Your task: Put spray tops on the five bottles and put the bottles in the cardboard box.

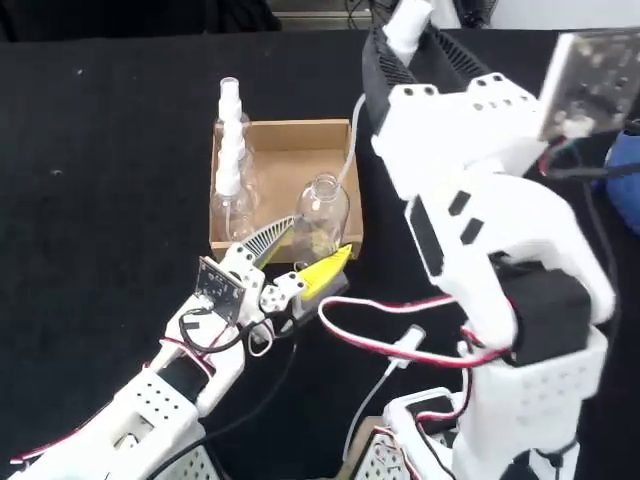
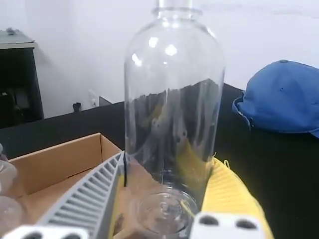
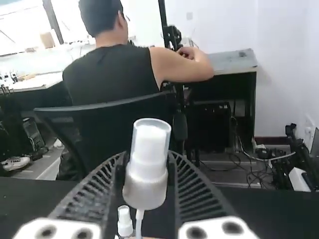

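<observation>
An uncapped bottle (image 1: 322, 205) is pinched in the left gripper (image 1: 318, 238) jaws at the cardboard box (image 1: 285, 124) corner, a spray top (image 3: 148, 144) is clamped in the right gripper (image 3: 146, 158) jaws, and capped bottles (image 1: 232, 195) are already boxed.

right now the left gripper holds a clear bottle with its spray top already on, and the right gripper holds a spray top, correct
Not quite. The clear bottle in the left gripper has a bare, open neck with no spray top on it, as the high view shows. The rest stands: the right gripper holds a spray top.
</observation>
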You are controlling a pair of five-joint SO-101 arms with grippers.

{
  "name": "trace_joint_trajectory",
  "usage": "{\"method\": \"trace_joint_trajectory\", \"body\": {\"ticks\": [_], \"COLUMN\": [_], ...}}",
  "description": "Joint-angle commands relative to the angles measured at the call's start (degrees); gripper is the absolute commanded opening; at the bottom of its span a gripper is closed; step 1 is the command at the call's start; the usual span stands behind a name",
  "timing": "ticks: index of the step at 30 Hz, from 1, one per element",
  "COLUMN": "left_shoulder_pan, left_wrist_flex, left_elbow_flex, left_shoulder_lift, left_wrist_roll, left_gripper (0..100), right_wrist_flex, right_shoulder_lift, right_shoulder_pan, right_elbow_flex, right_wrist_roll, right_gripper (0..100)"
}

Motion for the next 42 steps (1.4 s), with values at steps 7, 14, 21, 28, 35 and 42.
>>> {"method": "trace_joint_trajectory", "body": {"ticks": [7, 14, 21, 28, 35, 42], "left_shoulder_pan": [-0.31, -0.31, -0.31, -0.31, -0.31, -0.31], "left_wrist_flex": [-1.76, -1.76, -1.76, -1.76, -1.76, -1.76], "left_elbow_flex": [1.36, 1.36, 1.36, 1.36, 1.36, 1.36], "left_shoulder_lift": [-1.05, -1.05, -1.05, -1.05, -1.05, -1.05], "left_wrist_roll": [0.35, 0.35, 0.35, 0.35, 0.35, 0.35], "left_gripper": [3, 3, 3, 3, 3, 3], "right_wrist_flex": [-4.84, -4.22, -4.92, -5.19, -11.52, -12.31], "right_shoulder_lift": [-1.98, -6.2, -7.43, -7.34, -7.52, -7.78], "right_shoulder_pan": [-1.05, -3.6, -6.68, -6.51, -4.92, -4.66], "right_elbow_flex": [0.13, 0.04, 1.54, 1.98, 9.8, 11.91], "right_wrist_roll": [0.0, 0.18, 0.26, 5.45, 6.95, 6.68], "right_gripper": [1.1, 1.1, 1.1, 1.1, 1.1, 1.1]}}
